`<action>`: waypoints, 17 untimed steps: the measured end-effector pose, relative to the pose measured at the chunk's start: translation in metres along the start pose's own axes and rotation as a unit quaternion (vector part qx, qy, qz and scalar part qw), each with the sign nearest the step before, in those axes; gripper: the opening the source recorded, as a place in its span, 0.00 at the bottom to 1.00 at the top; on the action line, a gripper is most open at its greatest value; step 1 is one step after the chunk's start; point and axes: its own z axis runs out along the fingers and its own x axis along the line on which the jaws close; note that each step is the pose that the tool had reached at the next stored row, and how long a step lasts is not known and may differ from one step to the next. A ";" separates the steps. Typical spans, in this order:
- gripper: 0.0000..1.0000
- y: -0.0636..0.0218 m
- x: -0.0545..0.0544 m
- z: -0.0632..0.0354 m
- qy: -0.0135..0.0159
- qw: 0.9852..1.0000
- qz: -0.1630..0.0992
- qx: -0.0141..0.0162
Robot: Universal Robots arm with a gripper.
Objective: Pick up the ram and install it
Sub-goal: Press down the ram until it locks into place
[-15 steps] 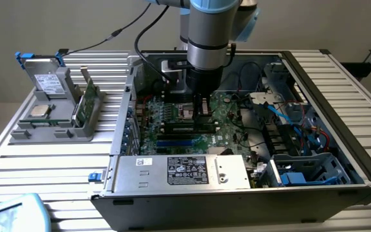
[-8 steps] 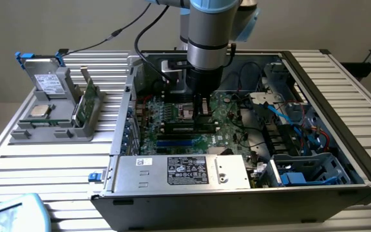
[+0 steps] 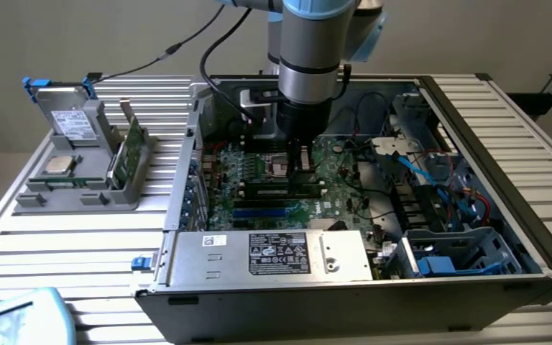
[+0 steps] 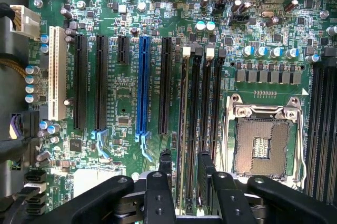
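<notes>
**Pincer open over the memory slots, stick seated between its fingers**

The arm reaches straight down into the open computer case (image 3: 506,215), which lies on its side on the slatted tabletop (image 3: 65,244) so the motherboard (image 4: 121,92) faces up and can be worked from above.

The pincer (image 4: 185,174) hangs just over the bank of long memory slots beside the empty processor socket (image 4: 261,140). Its two black fingers (image 4: 163,169) stand partly open, gripping nothing.

The ram (image 4: 185,129) sits edge-up in one of those slots, directly between the fingers, running lengthwise away from them. Fingers straddle it without visibly pressing it. In the exterior view it reads as a dark strip (image 3: 278,191) on the board just below the pincer.

Judgement: the stick looks installed or near it; whether the slot latches have clicked shut I cannot tell.

Off to the exterior view's left, a grey holder (image 3: 80,176) on the tabletop carries a small silver chip (image 3: 60,164) and upright boards, kept clear of the case.
</notes>
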 end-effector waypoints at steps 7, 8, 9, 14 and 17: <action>0.13 0.0000 0.000 -0.0001 0.000 1.000 0.000 0.000; 0.11 -0.0005 0.000 -0.0002 0.000 1.000 0.000 0.000; 0.11 -0.0017 0.000 -0.0003 0.000 1.000 0.000 0.000; 0.11 -0.0145 0.001 -0.0004 0.000 1.000 0.000 0.000; 0.11 -0.0149 0.001 -0.0003 0.000 1.000 0.000 0.000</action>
